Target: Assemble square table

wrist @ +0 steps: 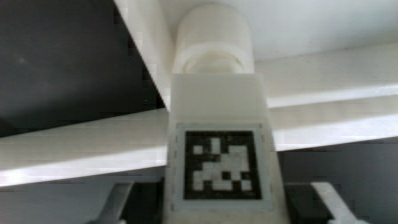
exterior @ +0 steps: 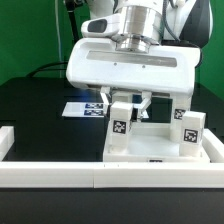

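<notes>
Gripper state: You had the gripper [exterior: 128,103] clenched on a leg [exterior: 121,122]; the wrist view showed the leg [wrist: 217,140] filling the space between the jaws, its tag facing the camera.
Top position: The top [exterior: 160,148] sat against the front rail [exterior: 110,172], seen in the exterior view, with the gripper directly above it.
Other legs: Two tagged legs stood at the side of the top on the exterior view's right, one [exterior: 191,132] nearer the rail, one [exterior: 178,116] behind it.
Step in hand: You appeared to be seating or screwing the held leg into the top; this was a judgement, as the joint itself was hidden.
Doing it well: You needed to keep the leg upright and square to the top, press straight down, and turn without side load.
Edges: The rail lay just beside the top and blocked travel toward the camera; the raised rim of the top hemmed the leg in low down.
Open room: Free space lay behind the top, toward the marker board [exterior: 86,107], and straight up.
Risk: A tilted leg could have bound in its hole.
</notes>
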